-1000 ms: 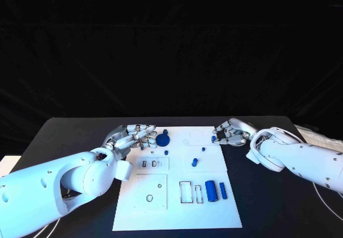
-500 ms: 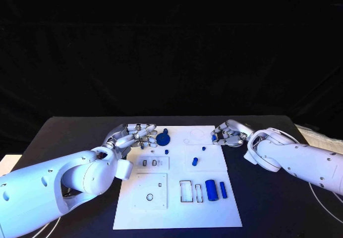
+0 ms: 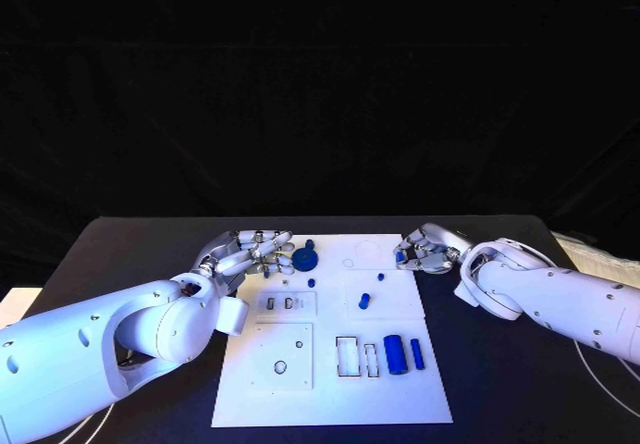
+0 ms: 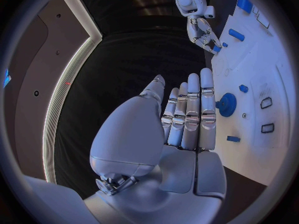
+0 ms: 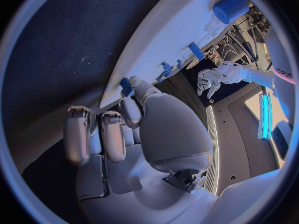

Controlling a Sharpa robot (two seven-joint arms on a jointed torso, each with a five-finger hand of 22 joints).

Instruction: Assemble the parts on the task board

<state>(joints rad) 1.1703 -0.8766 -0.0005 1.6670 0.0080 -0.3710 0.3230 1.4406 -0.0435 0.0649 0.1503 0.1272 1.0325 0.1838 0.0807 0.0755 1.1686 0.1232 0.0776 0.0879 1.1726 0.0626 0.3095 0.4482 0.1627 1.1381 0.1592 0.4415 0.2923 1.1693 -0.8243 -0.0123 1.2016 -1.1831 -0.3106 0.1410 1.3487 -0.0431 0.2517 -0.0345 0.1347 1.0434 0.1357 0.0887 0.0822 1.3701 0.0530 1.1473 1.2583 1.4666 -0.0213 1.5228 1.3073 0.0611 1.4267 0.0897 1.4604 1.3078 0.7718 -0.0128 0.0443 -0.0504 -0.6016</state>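
Right hand (image 3: 427, 251) sits at the far right edge of the task board (image 3: 334, 398), fingers curled, pinching a small blue part (image 5: 126, 86) between its fingertips. Left hand (image 3: 253, 252) hovers over the board's far left edge, fingers spread and straight, holding nothing; the blue gear (image 3: 305, 259) lies on the board just beside its fingertips, toward the board's middle. Judgement: the pinched part's target lies inboard, leftward of the right hand; which socket, can't tell. Two blue cylinders (image 3: 395, 354) lie near side, long axes running near-to-far.
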